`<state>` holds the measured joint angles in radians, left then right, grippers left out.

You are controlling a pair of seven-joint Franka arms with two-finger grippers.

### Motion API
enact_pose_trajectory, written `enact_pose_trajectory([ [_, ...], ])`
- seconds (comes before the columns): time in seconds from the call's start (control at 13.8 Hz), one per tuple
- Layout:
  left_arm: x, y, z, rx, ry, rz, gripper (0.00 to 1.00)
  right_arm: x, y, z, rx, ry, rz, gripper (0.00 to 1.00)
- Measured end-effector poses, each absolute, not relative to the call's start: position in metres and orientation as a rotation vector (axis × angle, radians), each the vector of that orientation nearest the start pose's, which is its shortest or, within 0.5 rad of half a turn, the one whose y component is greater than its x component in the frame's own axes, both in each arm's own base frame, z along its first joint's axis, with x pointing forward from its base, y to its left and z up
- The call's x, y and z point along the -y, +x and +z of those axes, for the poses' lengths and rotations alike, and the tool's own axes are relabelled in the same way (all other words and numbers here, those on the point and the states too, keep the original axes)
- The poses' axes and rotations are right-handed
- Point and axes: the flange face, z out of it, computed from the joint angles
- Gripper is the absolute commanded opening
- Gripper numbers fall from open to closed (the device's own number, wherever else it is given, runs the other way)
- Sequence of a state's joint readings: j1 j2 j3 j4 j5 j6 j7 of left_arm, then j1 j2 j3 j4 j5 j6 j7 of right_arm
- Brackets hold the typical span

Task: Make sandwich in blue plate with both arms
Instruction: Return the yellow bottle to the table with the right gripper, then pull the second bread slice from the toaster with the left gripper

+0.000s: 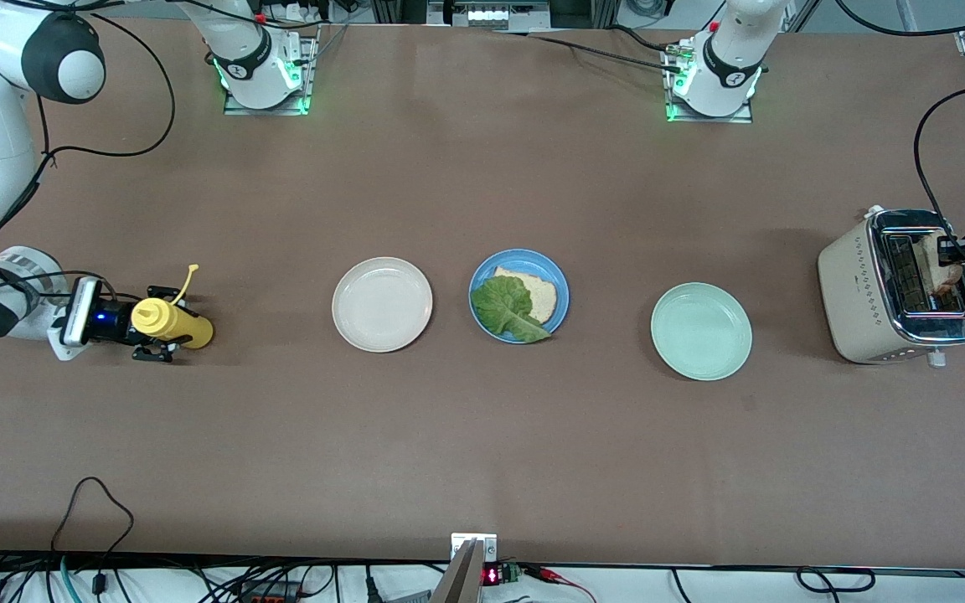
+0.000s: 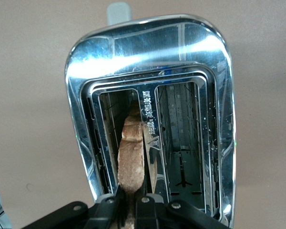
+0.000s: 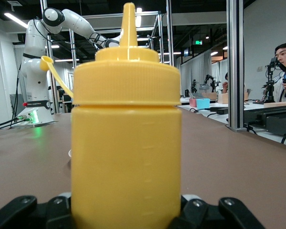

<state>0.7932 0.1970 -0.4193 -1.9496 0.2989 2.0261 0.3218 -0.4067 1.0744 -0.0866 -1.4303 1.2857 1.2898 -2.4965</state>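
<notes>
On the brown counter (image 1: 482, 435) the blue plate (image 1: 556, 289) sits midway between the two arms' ends, flanked by a cream-white plate (image 1: 382, 304) toward the right arm's end and a pale mint-green plate (image 1: 701, 331) toward the left arm's end. In the blue plate lies one slice of bread (image 1: 533, 293) with a crinkled lettuce leaf (image 1: 506, 308) lapping over its nearer edge. The second slice of toast (image 2: 132, 157) stands upright in one slot of the toaster (image 1: 897, 289) at the left arm's end of the counter, well apart from the blue plate. The left hand (image 2: 130, 206) is at the top of that slot, its fingers (image 2: 146, 207) closed on the toast's edge. At the right arm's end, the right hand (image 1: 143, 328) is down at the counter, clamped around the body of a yellow squeeze bottle (image 3: 126, 143), which stands upright with its cap hanging from a strap.
</notes>
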Motion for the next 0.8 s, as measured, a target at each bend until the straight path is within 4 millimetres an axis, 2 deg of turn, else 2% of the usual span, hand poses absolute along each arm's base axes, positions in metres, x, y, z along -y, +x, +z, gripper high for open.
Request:
enact_pose_trajectory([
  [0.07, -0.237, 0.535, 0.387, -0.13, -2.987, 0.231, 0.0, 0.175, 0.599, 0.075, 1.135, -1.283, -1.205, 0.72],
  [0.14, -0.237, 0.535, 0.4, -0.122, -2.981, 0.252, 0.0, 0.176, 0.598, 0.074, 1.132, -1.284, -1.208, 0.82],
  [0.22, -0.234, 0.536, 0.418, -0.117, -2.975, 0.281, 0.0, 0.177, 0.598, 0.075, 1.132, -1.282, -1.212, 1.0],
  [0.36, -0.217, 0.541, 0.466, -0.124, -2.962, 0.339, 0.0, 0.184, 0.597, 0.078, 1.13, -1.281, -1.222, 1.0],
  [0.43, -0.203, 0.544, 0.491, -0.14, -2.957, 0.373, 0.0, 0.19, 0.595, 0.078, 1.131, -1.285, -1.223, 1.0],
  [0.58, -0.16, 0.549, 0.534, -0.206, -2.947, 0.421, 0.0, 0.208, 0.587, 0.08, 1.145, -1.297, -1.207, 1.0],
  [0.65, -0.135, 0.553, 0.547, -0.243, -2.94, 0.421, 0.0, 0.219, 0.582, 0.081, 1.154, -1.308, -1.193, 1.0],
  [0.8, -0.084, 0.56, 0.556, -0.298, -2.946, 0.397, 0.01, 0.245, 0.572, 0.088, 1.177, -1.342, -1.14, 1.0],
])
